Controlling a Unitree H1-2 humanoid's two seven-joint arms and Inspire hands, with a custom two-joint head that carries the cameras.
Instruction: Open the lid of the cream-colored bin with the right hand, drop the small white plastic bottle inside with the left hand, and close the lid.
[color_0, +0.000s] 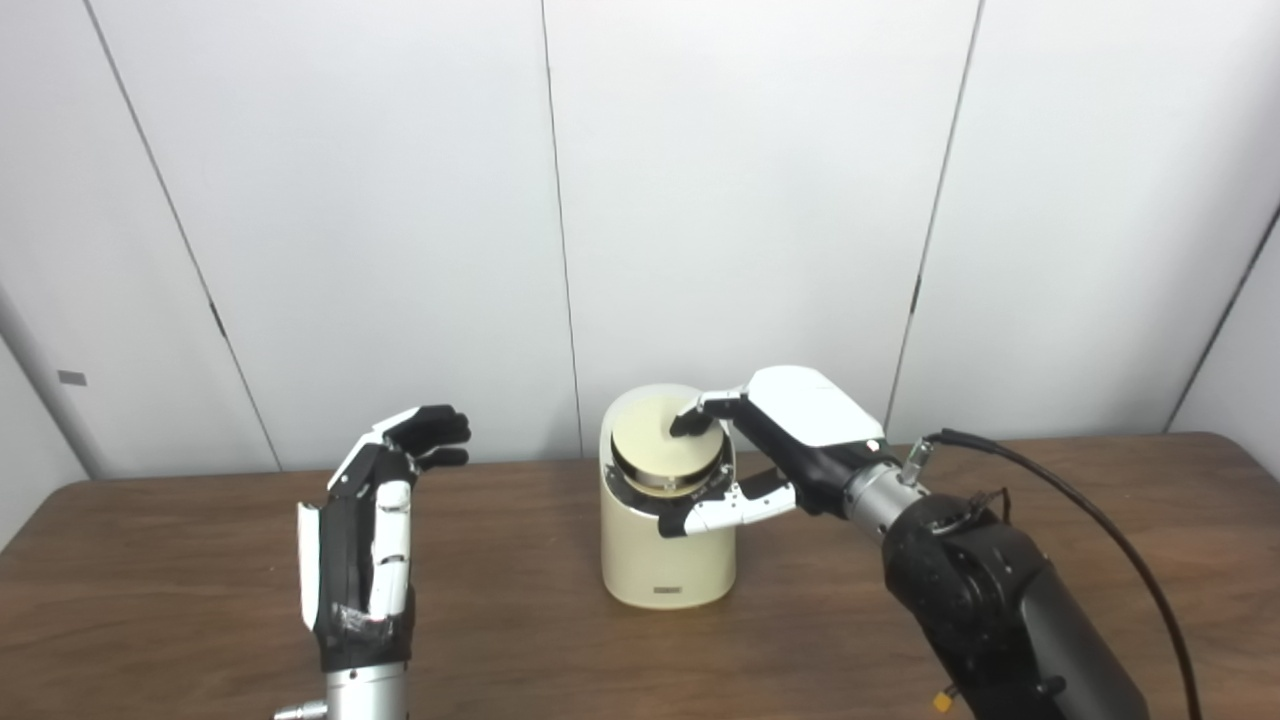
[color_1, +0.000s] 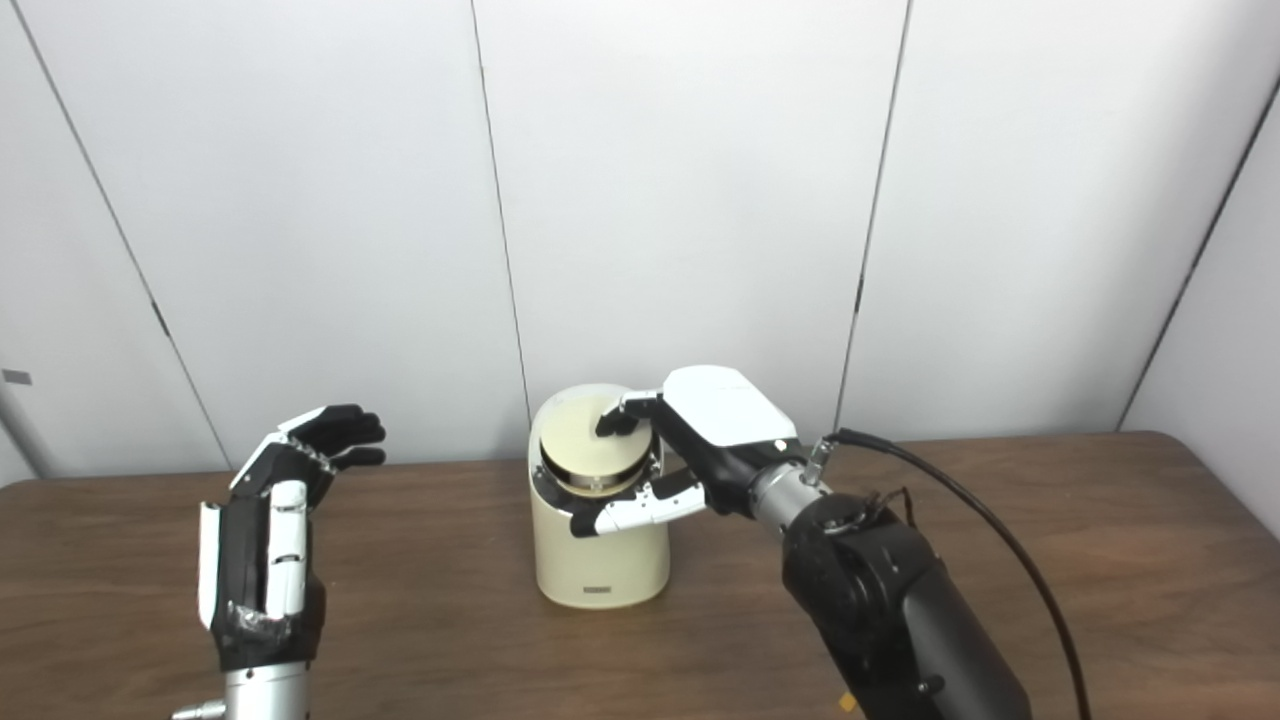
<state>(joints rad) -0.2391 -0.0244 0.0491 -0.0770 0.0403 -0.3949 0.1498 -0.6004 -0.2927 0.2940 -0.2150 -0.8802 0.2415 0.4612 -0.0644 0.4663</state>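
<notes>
Our right hand (color_0: 770, 450) sits on top of the cream-colored bin (color_0: 668, 560), its fingers (color_0: 692, 420) pressing on the round lid (color_0: 662, 445) and the thumb hooked below the front rim, but it doesn't grip the lid. Our left hand (color_0: 365, 540) stands upright, well to the bin's left, fingers apart and empty. We see no small white bottle on the counter (color_0: 180, 560); the lid appears nearly seated, tilted toward us.
</notes>
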